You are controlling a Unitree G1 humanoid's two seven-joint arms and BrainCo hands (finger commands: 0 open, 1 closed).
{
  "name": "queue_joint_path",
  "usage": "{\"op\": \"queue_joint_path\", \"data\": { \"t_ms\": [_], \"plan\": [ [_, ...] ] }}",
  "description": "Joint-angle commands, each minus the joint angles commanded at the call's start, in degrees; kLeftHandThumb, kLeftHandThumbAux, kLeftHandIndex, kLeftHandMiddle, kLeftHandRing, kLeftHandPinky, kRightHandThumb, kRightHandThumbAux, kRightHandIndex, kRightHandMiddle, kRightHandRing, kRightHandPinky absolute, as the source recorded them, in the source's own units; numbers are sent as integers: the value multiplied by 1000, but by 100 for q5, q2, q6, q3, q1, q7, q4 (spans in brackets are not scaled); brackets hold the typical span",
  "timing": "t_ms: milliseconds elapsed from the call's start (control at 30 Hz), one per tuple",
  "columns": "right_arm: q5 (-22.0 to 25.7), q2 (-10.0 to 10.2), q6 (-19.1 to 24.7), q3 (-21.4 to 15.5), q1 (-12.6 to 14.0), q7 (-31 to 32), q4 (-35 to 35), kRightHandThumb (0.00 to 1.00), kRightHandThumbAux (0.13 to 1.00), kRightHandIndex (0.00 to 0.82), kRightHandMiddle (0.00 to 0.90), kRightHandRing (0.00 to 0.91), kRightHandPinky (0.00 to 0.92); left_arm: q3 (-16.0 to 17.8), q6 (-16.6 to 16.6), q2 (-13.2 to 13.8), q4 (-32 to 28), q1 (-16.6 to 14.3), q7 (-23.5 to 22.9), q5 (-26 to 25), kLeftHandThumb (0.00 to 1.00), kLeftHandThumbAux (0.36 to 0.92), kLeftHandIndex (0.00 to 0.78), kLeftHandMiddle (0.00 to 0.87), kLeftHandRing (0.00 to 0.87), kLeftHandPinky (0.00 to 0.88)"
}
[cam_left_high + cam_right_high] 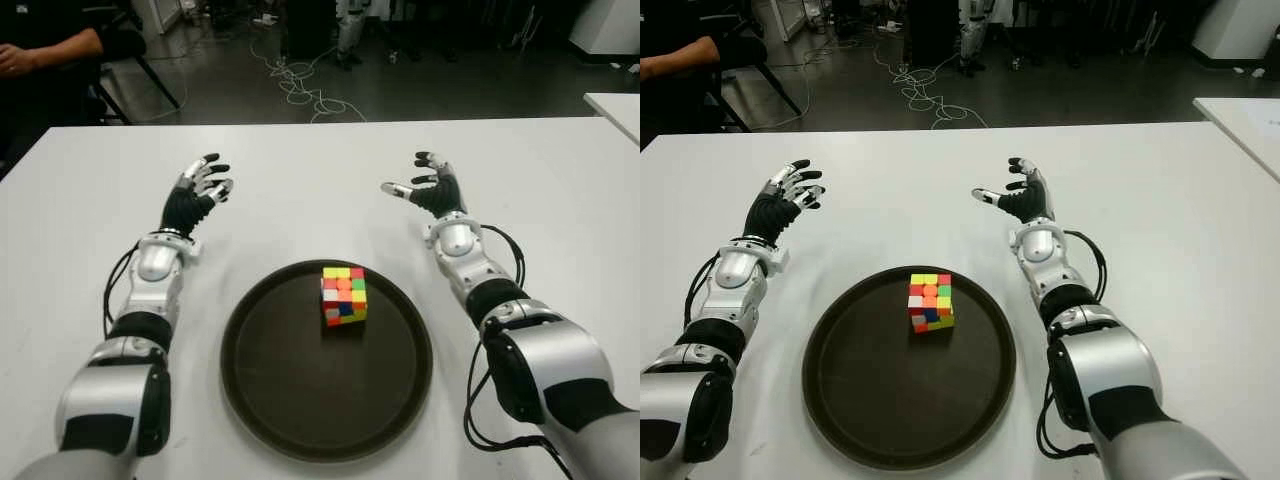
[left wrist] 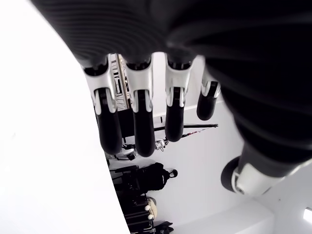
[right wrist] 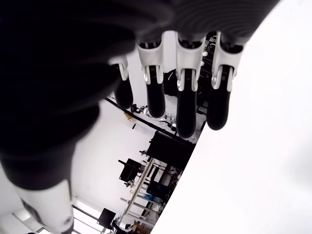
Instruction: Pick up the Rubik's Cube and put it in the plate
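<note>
The Rubik's Cube (image 1: 343,296) stands inside the round dark plate (image 1: 290,400), toward its far side, with no hand touching it. My right hand (image 1: 428,186) shows beyond the plate's far right rim over the white table, fingers spread and holding nothing. My left hand (image 1: 203,181) shows beyond the plate's far left, also spread and empty. In the right wrist view the fingers (image 3: 186,97) hang straight with nothing between them. The left wrist view shows its fingers (image 2: 141,117) likewise extended and empty.
The white table (image 1: 320,170) stretches around the plate. A second white table corner (image 1: 615,108) shows at the far right. A seated person's arm (image 1: 45,50) appears at the far left beyond the table, with cables (image 1: 300,85) on the dark floor.
</note>
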Motion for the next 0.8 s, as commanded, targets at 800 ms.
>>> {"op": "queue_joint_path", "data": {
  "t_ms": [800],
  "plan": [
    [625, -125, -281, -588, -8, 364, -187, 0, 769, 247, 289, 339, 408, -13, -87, 36, -64, 115, 120, 63, 157, 597, 132, 213, 260, 314]
  ]
}}
